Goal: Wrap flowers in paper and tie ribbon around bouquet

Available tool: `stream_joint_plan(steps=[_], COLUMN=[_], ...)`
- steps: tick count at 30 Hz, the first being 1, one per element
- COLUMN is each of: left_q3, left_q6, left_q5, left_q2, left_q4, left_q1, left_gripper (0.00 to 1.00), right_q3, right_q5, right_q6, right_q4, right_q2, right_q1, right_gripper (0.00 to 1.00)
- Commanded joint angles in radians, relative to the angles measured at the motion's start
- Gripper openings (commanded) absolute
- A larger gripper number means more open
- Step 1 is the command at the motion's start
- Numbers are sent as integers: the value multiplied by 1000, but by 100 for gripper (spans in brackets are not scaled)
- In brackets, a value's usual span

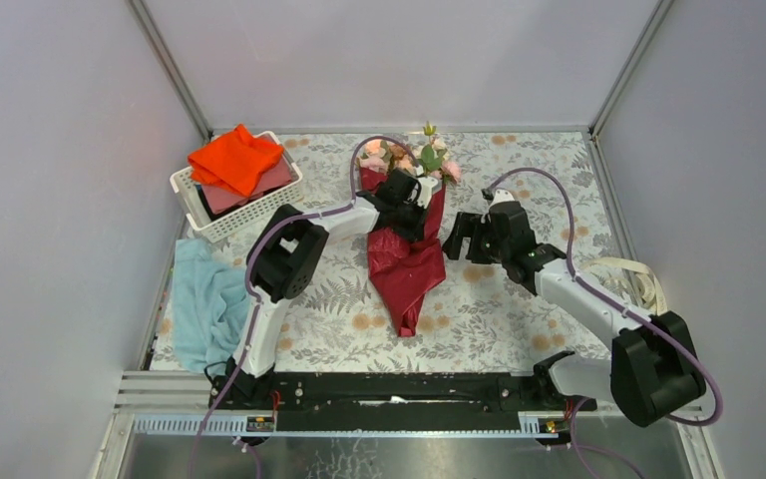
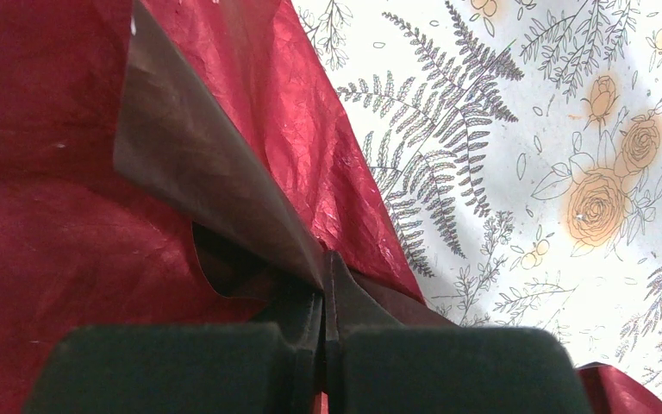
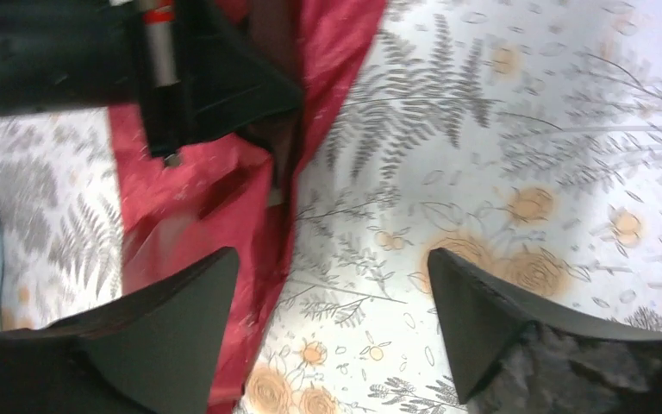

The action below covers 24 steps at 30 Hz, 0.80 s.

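The left hand (image 2: 323,280) is pinched shut on a folded flap of the paper (image 2: 43,250), and the fold runs out from between its fingers across the crinkled sheet. The right hand (image 3: 332,259) is spread wide and holds nothing. It sits just beside the right edge of the red wrap, with the patterned bench (image 3: 500,129) showing under the gap.

From above, the paper lies as a cone in the middle of the bench, its tip toward the near edge. The flowers (image 1: 414,155) rise from its mouth toward the far edge. The ribbon (image 1: 643,284) lies at the right edge, well apart from the bouquet (image 1: 406,264) and close to the right arm.

As I judge it, that single pinch is all that keeps the wrap closed. If the left hand slips or tugs, the stiff sheet would likely spring open, or the thin flap could tear. To fetch the ribbon, the right arm must swing back over it and could nudge it off the right edge.
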Motion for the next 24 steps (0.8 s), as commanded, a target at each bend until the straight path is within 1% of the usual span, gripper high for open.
stream_joint_plan(steps=[1,3,5,7,8,9,10,11,13,15,16,18,19,20,21,22,23,24], left_q3=[-28,-30,-31,-31,-31,-30,-27,-23,-6,15,25,61,76,115,155,200,252,299], left_q6=[23,24,25,25,25,25,26,27,33,36,37,41,45,51,57,66,73,82], left_q5=[-29,-31,-32,-34,-34,-33,-36,-39,-46,-49,-50,-53,-55,-56,-60,-63,-68,-72], left_q2=[-10,-13,-17,-20,-21,-23,-26,-28,-37,-48,-53,-56,-56,-51,-46,-41,-38,-39], left_q4=[0,-2,0,1,1,1,1,-1,-11,-14,-16,-30,-45,-62,-89,-117,-147,-176], left_q1=[2,1,1,1,1,1,1,1,4,8,10,14,16,19,22,26,30,35], left_gripper=[0,0,0,0,0,0,0,0,0,0,0,2,8,19,32,54,67,76], right_q3=[-4,7,-1,-27,-35,-43,-61,-73,-99,-142,-171,-211,-230,-246,-262,-275,-282,-291], right_q5=[-254,-336,-357,-410,-455,-493,-535,-566,-597,-598,-598,-587,-576,-561,-548,-535,-519,-509], right_q6=[-38,-8,19,51,61,73,87,97,103,115,126,137,139,139,138,135,131,129], right_q4=[79,102,130,181,204,229,258,277,287,304,323,338,342,349,358,362,364,367], right_q2=[-32,9,59,103,127,147,162,171,179,172,169,172,176,181,187,194,200,205], right_q1=[6,6,6,6,6,6,6,6,6,6,6,5,5,5,5,6,5,5], right_gripper=[99,100,100,100,99,94,87,77,46,6,0,0,0,0,0,0,0,0])
